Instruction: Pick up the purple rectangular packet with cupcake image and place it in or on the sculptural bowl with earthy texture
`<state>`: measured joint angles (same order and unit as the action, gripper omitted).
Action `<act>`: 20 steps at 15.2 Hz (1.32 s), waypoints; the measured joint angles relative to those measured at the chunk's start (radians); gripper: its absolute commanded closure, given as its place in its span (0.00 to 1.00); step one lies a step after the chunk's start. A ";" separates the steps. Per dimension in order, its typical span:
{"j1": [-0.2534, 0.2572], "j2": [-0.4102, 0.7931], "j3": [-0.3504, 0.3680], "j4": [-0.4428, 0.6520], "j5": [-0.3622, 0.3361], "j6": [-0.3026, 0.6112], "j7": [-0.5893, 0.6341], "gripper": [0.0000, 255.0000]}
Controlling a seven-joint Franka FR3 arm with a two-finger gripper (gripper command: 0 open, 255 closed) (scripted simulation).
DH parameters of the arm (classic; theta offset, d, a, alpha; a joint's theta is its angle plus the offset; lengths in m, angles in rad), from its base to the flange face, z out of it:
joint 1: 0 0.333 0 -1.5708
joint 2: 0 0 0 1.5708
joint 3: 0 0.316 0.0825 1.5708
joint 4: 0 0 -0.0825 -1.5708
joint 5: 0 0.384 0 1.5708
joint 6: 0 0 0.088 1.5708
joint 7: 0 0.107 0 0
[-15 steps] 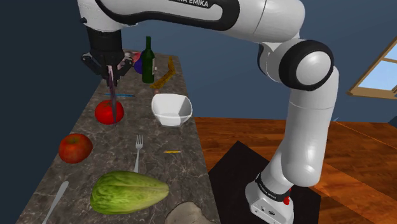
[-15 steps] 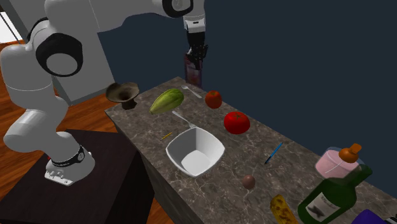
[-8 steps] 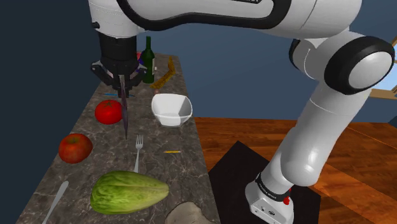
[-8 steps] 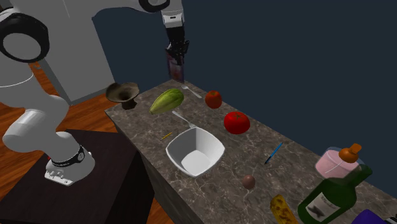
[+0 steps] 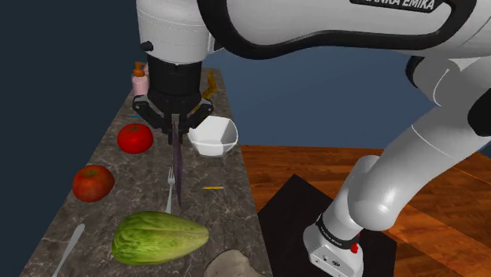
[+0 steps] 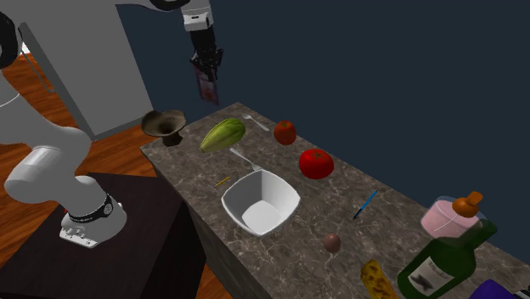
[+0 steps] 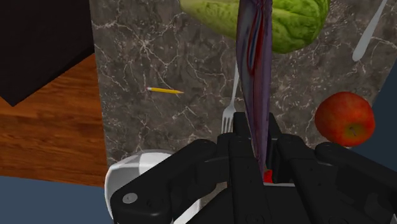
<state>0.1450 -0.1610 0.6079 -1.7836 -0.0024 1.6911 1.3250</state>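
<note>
My black gripper [image 5: 175, 135] is shut on the purple packet [image 5: 178, 173], which hangs edge-on as a thin strip above the marble counter [image 5: 232, 197], over the fork [image 5: 170, 185]. In the second exterior view the gripper [image 6: 205, 68] holds the packet [image 6: 205, 87] high above the counter's far end, a little right of the brown sculptural bowl [image 6: 164, 124]. That bowl [image 5: 233, 266] sits at the counter's near end in the shoulder view. In the wrist view the packet [image 7: 254, 83] runs out from between the fingers of the gripper [image 7: 259, 153].
On the counter lie a green vegetable [image 5: 160, 238], a red apple [image 5: 93, 182], a tomato [image 5: 134, 138], a white bowl [image 5: 212, 135], a spoon [image 5: 69, 248] and a yellow pencil [image 5: 212, 187]. A pink bottle [image 5: 140, 79] stands at the far end. The dark stand [image 5: 315, 228] is right of the counter.
The arm has carried the packet along the counter from over the tomato to over the fork, nearer the sculptural bowl; the grip on it is unchanged.
</note>
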 measured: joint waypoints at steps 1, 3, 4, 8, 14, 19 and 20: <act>0.008 -0.025 0.004 -0.016 0.014 -0.004 0.009 1.00; 0.025 -0.082 0.009 -0.050 0.047 -0.019 0.022 1.00; 0.033 -0.109 0.011 -0.069 0.062 -0.023 0.028 1.00; 0.072 -0.205 0.022 -0.121 0.118 -0.053 0.064 1.00; 0.138 -0.336 0.043 -0.164 0.197 -0.122 0.130 1.00; 0.180 -0.394 0.088 -0.162 0.248 -0.166 0.211 1.00; 0.187 -0.407 0.087 -0.177 0.254 -0.163 0.213 1.00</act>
<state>0.3320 -0.5679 0.6951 -1.9601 0.2519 1.5280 1.5378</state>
